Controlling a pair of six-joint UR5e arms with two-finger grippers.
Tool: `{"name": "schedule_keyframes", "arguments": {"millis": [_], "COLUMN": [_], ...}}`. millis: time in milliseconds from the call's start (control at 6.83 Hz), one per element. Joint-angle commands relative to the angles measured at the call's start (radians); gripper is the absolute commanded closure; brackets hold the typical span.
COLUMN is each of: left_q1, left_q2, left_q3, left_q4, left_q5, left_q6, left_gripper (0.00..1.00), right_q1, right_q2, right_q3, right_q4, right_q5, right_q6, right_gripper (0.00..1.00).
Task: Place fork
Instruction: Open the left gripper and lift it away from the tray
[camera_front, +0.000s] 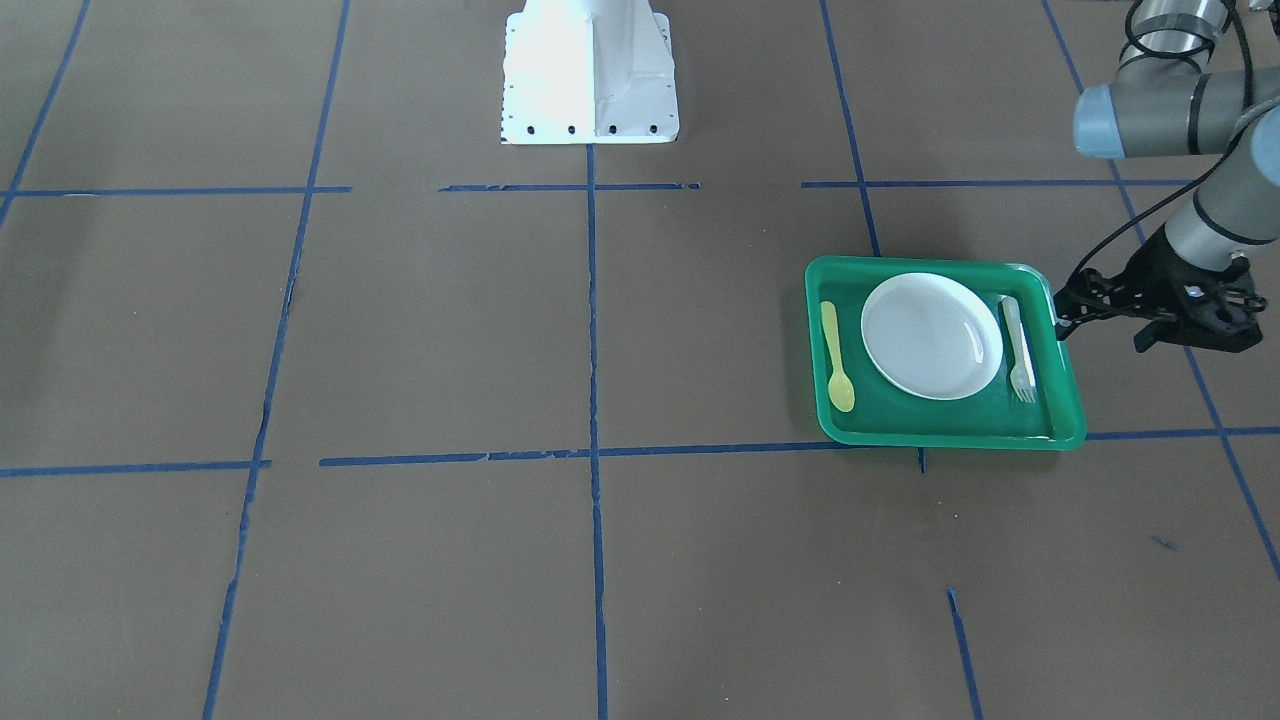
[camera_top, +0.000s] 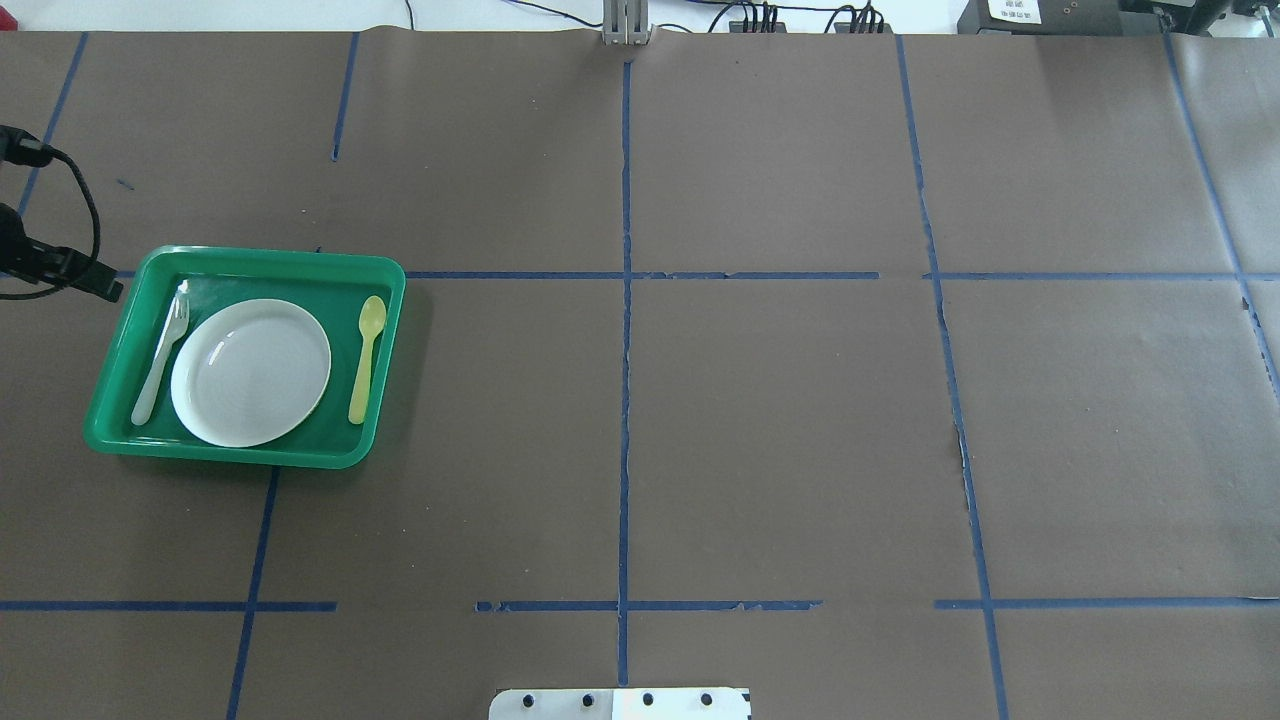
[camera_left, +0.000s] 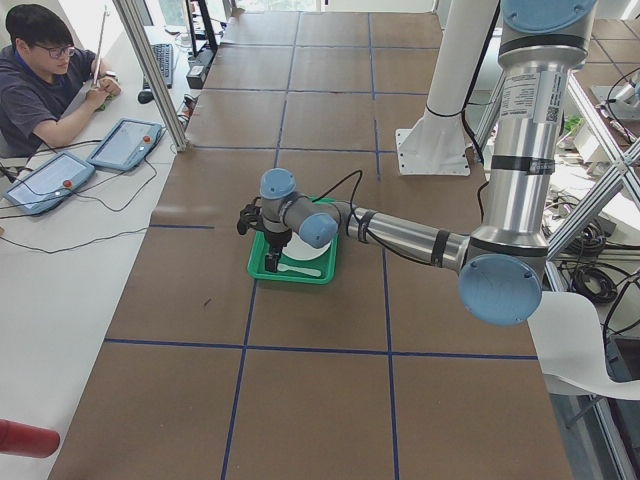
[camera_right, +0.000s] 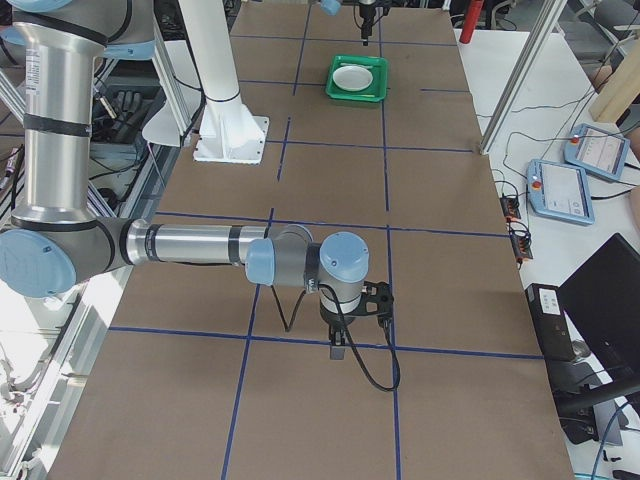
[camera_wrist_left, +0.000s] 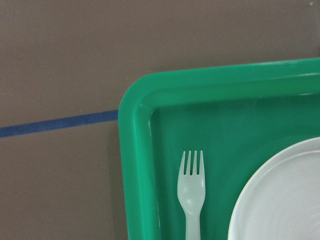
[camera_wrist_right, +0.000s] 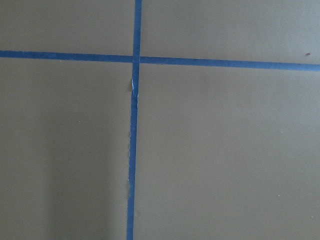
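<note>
The pale whitish plastic fork (camera_front: 1018, 350) lies flat in the green tray (camera_front: 950, 435), beside the white plate (camera_front: 930, 335). It also shows in the overhead view (camera_top: 160, 355) and in the left wrist view (camera_wrist_left: 192, 195), tines toward the tray's corner. My left gripper (camera_front: 1062, 315) hovers just outside the tray's rim near the fork's tine end, empty, its jaws apart. It shows at the overhead view's left edge (camera_top: 105, 288). My right gripper (camera_right: 338, 350) hangs over bare table far from the tray. It is open.
A yellow spoon (camera_front: 836, 355) lies in the tray on the plate's other side. The white robot base (camera_front: 590, 75) stands at the table's middle back. Blue tape lines (camera_wrist_right: 132, 150) cross the brown table. An operator (camera_left: 40, 75) sits beyond the table's edge.
</note>
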Motion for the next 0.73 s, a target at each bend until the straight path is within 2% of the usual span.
{"name": "schedule_keyframes", "arguments": {"millis": [0,146,293,439,585], "left_q1": [-0.145,-0.240,-0.294,-0.381,-0.413], "left_q2": [-0.030,-0.019,-0.004,0.045,0.061], "left_q3": [-0.031,-0.019,0.002,0.075,0.116], "left_q4": [0.168,0.193,0.216,0.215,0.222], "left_q5": [-0.017,-0.018,-0.041,-0.157,-0.188], "left_q6": [0.389,0.587,0.665,0.697,0.684], "left_gripper": [0.00,0.00,0.00,0.00,0.00], "right_q1": [0.000,0.000,0.000,0.000,0.000], "right_q2": [0.000,0.000,0.000,0.000,0.000], "right_q3": [0.000,0.000,0.000,0.000,0.000], "right_q4": [0.000,0.000,0.000,0.000,0.000], "right_q5": [0.000,0.000,0.000,0.000,0.000], "right_q6": [-0.001,-0.001,-0.001,-0.001,-0.001], "right_gripper": [0.00,0.00,0.00,0.00,0.00]}}
